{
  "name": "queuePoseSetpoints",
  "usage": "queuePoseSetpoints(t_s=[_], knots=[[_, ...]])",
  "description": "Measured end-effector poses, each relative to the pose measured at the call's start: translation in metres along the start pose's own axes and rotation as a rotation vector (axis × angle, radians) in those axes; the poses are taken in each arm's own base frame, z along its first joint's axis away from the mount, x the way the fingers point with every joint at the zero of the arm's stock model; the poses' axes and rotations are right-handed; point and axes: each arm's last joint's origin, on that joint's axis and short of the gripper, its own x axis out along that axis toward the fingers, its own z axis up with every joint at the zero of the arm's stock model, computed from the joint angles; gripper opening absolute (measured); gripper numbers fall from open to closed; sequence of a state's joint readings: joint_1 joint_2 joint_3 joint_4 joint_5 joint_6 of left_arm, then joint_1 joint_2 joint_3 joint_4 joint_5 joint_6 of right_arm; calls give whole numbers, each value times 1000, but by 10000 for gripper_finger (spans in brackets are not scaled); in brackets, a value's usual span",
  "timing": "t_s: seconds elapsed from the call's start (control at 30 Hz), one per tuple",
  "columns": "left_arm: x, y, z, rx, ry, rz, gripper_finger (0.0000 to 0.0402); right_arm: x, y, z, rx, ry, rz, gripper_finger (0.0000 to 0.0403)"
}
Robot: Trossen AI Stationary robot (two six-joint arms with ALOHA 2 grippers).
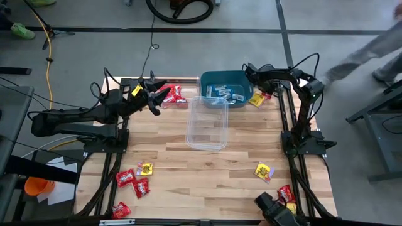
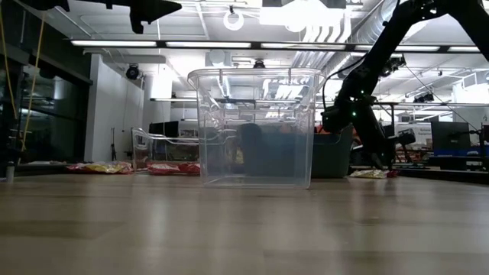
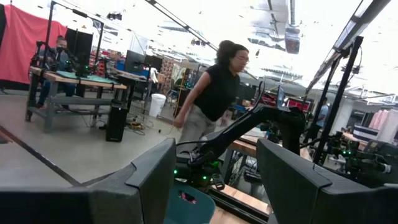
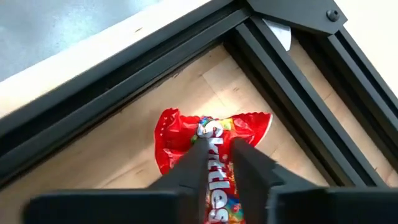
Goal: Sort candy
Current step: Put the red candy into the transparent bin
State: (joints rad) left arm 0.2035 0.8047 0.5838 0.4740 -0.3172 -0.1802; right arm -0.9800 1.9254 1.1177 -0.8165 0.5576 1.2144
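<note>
Candy, a red packet at the tabletop's 1 o'clock corner: right gripper pinching its middle. Light, crinkly, slippery, I'd guess. Left gripper gapes, idle, 11 o'clock.

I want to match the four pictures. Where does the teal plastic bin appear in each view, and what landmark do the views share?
High view: teal plastic bin at the table's far edge, centre, light blue packets inside.
Low view: dark shape behind the clear plastic tub.
Left wrist view: a teal patch low between the left gripper's fingers, probably the bin.
Right wrist view: not in it.
Shared landmark: the right arm beside the bin, seen in the first three.
</note>
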Motion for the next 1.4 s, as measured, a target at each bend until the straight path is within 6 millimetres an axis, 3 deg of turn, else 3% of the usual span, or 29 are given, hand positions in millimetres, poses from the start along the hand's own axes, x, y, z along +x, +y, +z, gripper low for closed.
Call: queuePoseSetpoints(t_s=[0.1,0.33,0.73,0.9,1.07,1.2,1.3,1.4], knots=[[0,0,0,-1,1,0,211,0,0,-4,-42,-6,3,10],[0,-1,7,-6,-19,-3,211,-15,-9,-1,-149,-11,26,2],[0,-2,11,7,-31,-5,211,-100,-56,43,-31,-288,272,0],[0,-2,11,6,-31,-5,211,-144,-78,46,-63,-403,459,0],[0,-2,11,4,-31,-5,211,-192,-93,36,-156,-479,787,0],[0,-2,10,-10,-29,-5,211,-226,-99,17,-291,-510,1064,0],[0,-2,10,-13,-29,-5,211,-238,-108,1,-335,-524,1096,0],[0,-2,10,-35,-29,-5,211,-236,-116,-7,-341,-542,995,0]])
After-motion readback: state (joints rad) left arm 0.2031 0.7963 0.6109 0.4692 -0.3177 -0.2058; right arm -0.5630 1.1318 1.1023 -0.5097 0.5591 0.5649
